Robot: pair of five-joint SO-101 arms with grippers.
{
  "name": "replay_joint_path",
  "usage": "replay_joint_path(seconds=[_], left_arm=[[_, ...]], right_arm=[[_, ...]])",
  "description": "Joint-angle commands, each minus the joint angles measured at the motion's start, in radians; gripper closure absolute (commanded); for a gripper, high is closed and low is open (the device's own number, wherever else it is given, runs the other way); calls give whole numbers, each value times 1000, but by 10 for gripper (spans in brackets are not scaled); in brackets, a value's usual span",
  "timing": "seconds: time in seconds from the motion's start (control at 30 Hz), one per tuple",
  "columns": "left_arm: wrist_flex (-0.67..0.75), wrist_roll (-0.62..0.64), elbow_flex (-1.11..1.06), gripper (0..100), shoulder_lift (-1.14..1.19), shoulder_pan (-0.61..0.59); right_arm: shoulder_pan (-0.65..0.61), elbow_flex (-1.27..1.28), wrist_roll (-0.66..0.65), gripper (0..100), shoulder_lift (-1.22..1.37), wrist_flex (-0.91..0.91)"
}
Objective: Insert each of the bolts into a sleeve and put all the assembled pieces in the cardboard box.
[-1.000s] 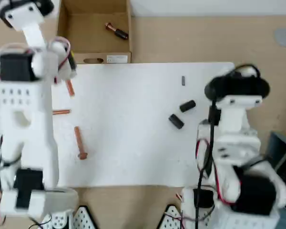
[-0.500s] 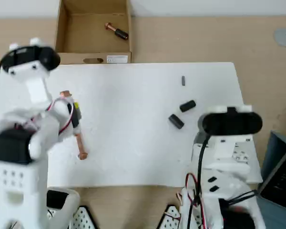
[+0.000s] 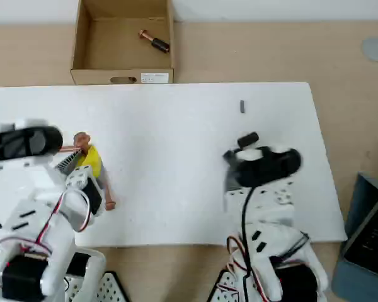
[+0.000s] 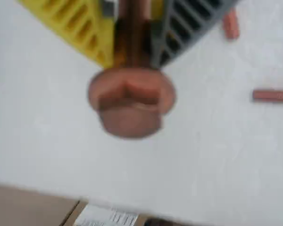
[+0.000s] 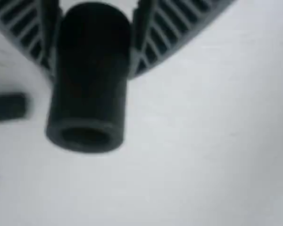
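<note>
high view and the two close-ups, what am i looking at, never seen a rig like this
Two small robot arms sit side by side at a table. The high view looks down from above; each close-up comes from a camera on one arm's wrist. The left arm has its jaws shut on a copper bolt, the right arm on a black sleeve. On the white sheet lie more bolts and another sleeve. The cardboard box holds one assembled piece.

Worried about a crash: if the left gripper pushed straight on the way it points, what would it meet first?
Probably the white mat, struck by the head of the held bolt; depth is unclear.
</note>
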State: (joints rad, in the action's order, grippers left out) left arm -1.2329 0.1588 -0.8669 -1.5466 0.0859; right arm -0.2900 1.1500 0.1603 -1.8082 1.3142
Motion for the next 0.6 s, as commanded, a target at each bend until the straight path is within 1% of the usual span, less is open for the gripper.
replay_joint_path(seconds=[0.0,0.1,0.3,0.43,0.57], left_arm=[[58,52,-54,999,-111,12],[94,117,-107,999,-188,23],[170,219,-158,999,-283,181],[226,265,-157,999,-278,218],[272,276,-155,999,-277,218]], right_arm=[[-139,22,14,989,-71,-71],[-248,65,14,989,-99,-130],[-426,133,9,989,-113,-226],[-486,160,8,989,-113,-238],[-498,168,-9,989,-113,-252]])
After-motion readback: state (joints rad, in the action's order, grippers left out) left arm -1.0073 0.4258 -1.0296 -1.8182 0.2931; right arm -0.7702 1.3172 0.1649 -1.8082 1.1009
